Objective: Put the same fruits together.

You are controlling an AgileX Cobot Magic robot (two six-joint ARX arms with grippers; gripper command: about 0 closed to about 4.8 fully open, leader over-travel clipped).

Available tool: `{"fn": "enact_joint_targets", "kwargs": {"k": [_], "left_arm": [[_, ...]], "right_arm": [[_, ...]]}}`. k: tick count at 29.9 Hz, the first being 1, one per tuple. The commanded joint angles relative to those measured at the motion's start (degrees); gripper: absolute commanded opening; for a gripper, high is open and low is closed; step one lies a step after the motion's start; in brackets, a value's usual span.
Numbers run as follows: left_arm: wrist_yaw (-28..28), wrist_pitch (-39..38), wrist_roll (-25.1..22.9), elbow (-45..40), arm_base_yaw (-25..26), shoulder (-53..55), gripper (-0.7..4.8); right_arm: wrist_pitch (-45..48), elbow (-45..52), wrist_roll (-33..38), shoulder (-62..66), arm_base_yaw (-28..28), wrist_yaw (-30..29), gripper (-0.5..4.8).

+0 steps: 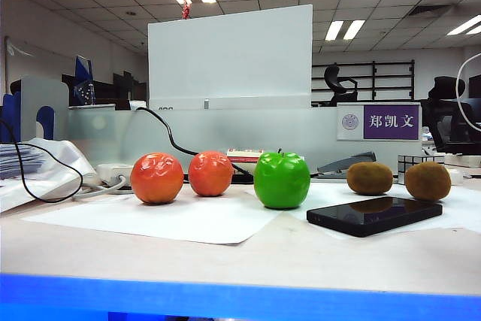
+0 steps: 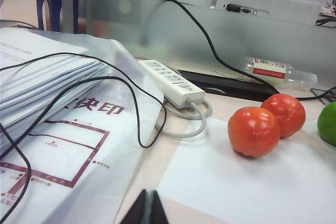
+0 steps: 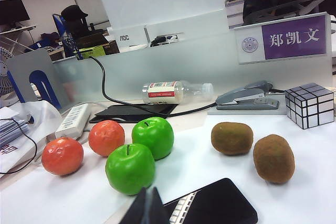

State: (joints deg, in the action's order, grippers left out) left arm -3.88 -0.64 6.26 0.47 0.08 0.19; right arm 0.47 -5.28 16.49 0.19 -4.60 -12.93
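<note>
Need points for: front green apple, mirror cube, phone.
front green apple (image 3: 130, 169), right wrist view, middle of its body
mirror cube (image 3: 309, 105), right wrist view, front corner edge
phone (image 1: 373, 214), exterior view, centre of the glossy screen

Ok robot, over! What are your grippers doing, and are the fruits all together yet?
Left gripper shut, empty, back from the fruit. Right gripper shut, empty. Orange fruits, green apples, kiwis already paired. Black phone lies below right gripper.
</note>
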Motion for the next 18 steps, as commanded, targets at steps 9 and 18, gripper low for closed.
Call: {"fn": "enact_joint_targets", "kwargs": {"k": [9,18], "left_arm": [[0.0,1.0,0.2,0.1,-0.1,-0.1,-0.03],[0.0,1.0,0.2,0.1,-0.1,-0.1,-0.03]], "right_arm": [[0.6,-0.2,0.0,-0.1,0.0,-0.1,0.00],[0.3,-0.2,-3.5,-0.1,0.0,0.4,0.00]]}}
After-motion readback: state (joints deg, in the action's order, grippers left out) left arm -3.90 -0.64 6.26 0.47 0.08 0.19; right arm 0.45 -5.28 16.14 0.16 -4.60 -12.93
